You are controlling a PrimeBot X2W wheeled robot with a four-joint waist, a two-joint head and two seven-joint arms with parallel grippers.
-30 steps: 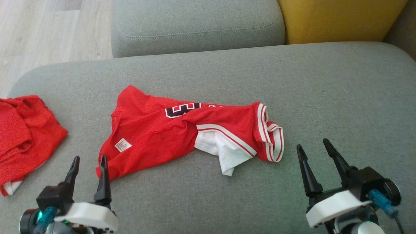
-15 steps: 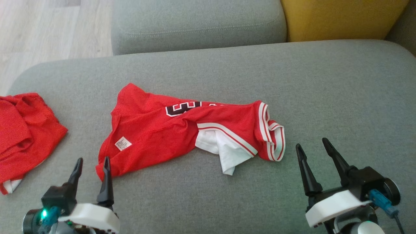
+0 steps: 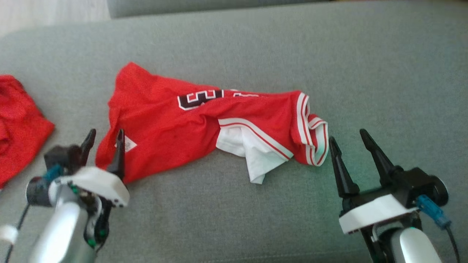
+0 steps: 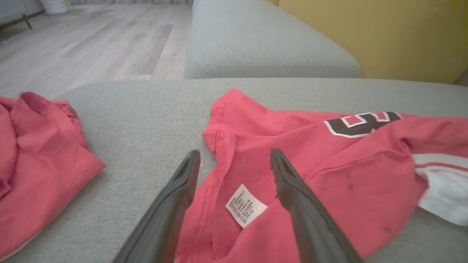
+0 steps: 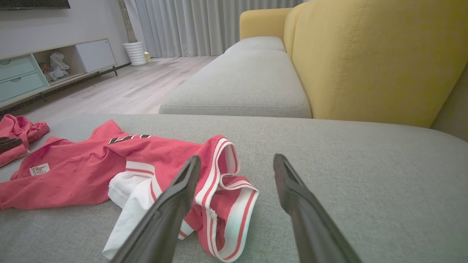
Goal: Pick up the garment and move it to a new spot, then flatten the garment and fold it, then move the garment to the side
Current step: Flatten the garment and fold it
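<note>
The garment (image 3: 175, 128) is a red jersey with white-and-red striped trim, a dark number and a white lining, lying crumpled across the grey sofa cushion (image 3: 256, 44). Its white care label (image 4: 245, 210) faces up near the left hem. My left gripper (image 3: 104, 137) stands open over that left hem, one finger above the red cloth (image 4: 329, 164) and the other above bare cushion. My right gripper (image 3: 347, 140) is open just right of the striped end (image 5: 226, 190), nothing between its fingers.
A second red garment (image 3: 18, 120) lies bunched at the cushion's left edge. Beyond the cushion are another grey seat (image 5: 241, 84), a yellow backrest (image 5: 365, 54) and wooden floor (image 4: 91, 47). Bare cushion stretches to the right of the jersey.
The head camera has tilted down and closer, so the whole picture shifted. My left gripper has moved forward over the jersey's left hem. The right gripper stands slightly nearer the striped end.
</note>
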